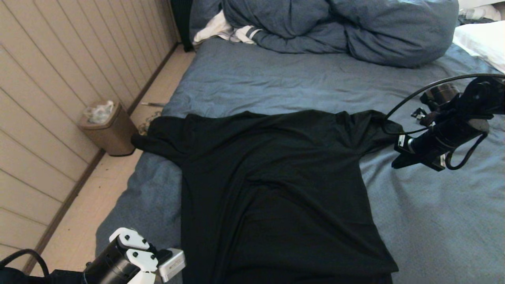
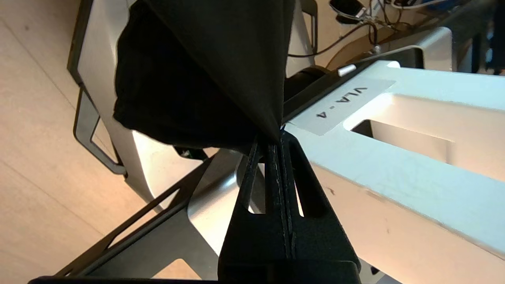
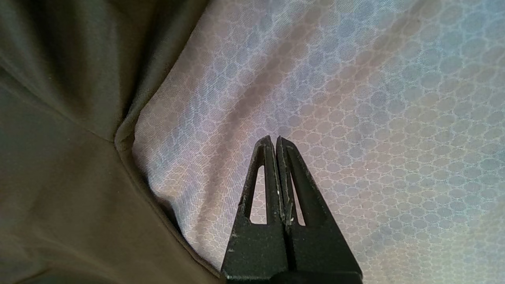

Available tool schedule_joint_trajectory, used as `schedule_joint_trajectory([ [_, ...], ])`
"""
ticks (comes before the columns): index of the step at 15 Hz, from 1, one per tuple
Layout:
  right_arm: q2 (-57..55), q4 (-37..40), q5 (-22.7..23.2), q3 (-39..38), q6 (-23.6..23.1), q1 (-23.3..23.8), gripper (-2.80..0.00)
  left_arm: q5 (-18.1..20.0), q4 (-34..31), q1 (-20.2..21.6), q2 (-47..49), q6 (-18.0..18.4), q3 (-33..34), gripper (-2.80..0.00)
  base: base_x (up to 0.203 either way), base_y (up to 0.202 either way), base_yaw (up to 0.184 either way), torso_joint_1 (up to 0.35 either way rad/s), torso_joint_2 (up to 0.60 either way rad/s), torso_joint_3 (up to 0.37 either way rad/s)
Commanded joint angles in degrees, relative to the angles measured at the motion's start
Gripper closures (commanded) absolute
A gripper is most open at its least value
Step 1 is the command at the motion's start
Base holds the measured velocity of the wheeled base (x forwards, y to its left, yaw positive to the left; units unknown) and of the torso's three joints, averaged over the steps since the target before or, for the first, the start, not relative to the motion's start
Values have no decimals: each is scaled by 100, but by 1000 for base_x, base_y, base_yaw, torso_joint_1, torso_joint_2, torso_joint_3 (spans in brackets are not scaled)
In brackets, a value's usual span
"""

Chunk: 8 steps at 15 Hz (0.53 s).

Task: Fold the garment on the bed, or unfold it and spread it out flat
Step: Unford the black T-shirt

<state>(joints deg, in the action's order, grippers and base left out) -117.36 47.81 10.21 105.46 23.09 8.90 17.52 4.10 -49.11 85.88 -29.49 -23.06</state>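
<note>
While its two fingers press together on a pinch of black cloth, the left gripper (image 2: 276,138) holds the hem of the garment (image 1: 276,185) off the near edge of the bed (image 1: 256,83), with a loose fold of that cloth hanging beside the tips in the left wrist view, over the robot's own white frame and the pale floor (image 1: 83,221). In the head view only the white-and-black wrist of this arm shows, at the garment's near left corner.

Just off the garment's right sleeve, the right gripper (image 3: 275,139) has its two fingers closed on nothing, the tips poised above bare blue sheet with the sleeve's seam close beside them. Its black arm reaches in from the right, a cable looping over it.

One garment lies on the bed, plain black side up, spread flat with its collar end away from the robot and its two sleeves out to either side; the left sleeve reaches the bed's left edge and droops over it. A few soft wrinkles cross its middle.

Beyond the garment, at the far end of the bed, sits one bunched blue duvet (image 1: 339,27). One white cloth (image 1: 221,29) with striped cuffs pokes out to the duvet's left, and one white pillow (image 1: 483,41) lies to its right. Left of the garment, on the floor by the panelled wall, stands one small brown bin (image 1: 108,128).
</note>
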Motion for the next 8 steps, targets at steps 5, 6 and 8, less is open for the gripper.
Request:
schedule_joint_trajectory([
  [5,11,26,7,-28,-33,-20,0,-39,46,127,-26,-12,51,-280,0,0,0,0,0,0],
  [6,13,26,7,-43,-33,-20,0,-123,90,143,-67,-13,59,-280,0,0,0,0,0,0],
  [8,29,26,16,-38,-33,-52,0,-610,231,251,-305,-21,37,-280,0,0,0,0,0,0],
])
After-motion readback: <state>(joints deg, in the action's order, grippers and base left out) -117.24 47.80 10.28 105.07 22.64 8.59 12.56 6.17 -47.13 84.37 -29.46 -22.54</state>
